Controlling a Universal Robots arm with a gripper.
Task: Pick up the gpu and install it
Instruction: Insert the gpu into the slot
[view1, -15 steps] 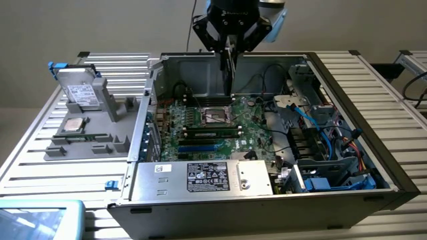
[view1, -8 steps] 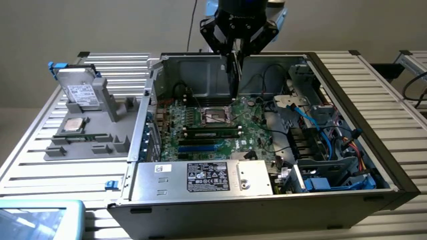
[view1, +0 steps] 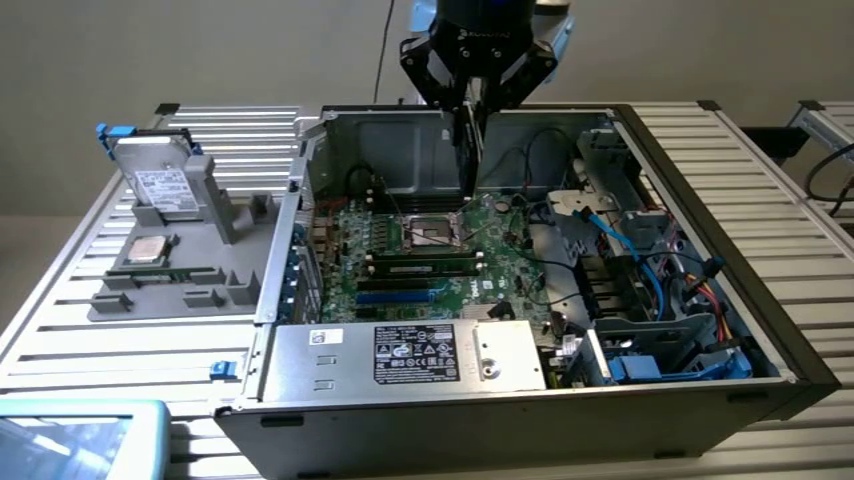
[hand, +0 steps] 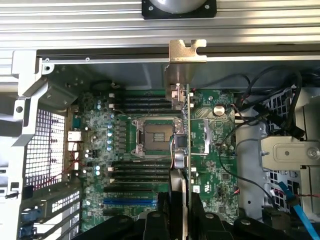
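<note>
Grips the gpu (view1: 467, 150) edge-on, hung straight below the gripper (view1: 470, 102), above the motherboard (view1: 441, 255) inside the open case (view1: 694, 200).

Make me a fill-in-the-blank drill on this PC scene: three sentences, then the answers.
1. The gripper is shut on the gpu, held edge-on above the ____ inside the case.
2. The hard drive stands outside the case, on the exterior view's ____.
3. The long slots nearest the power supply are coloured ____.

Missing words: motherboard; left; blue.
</note>
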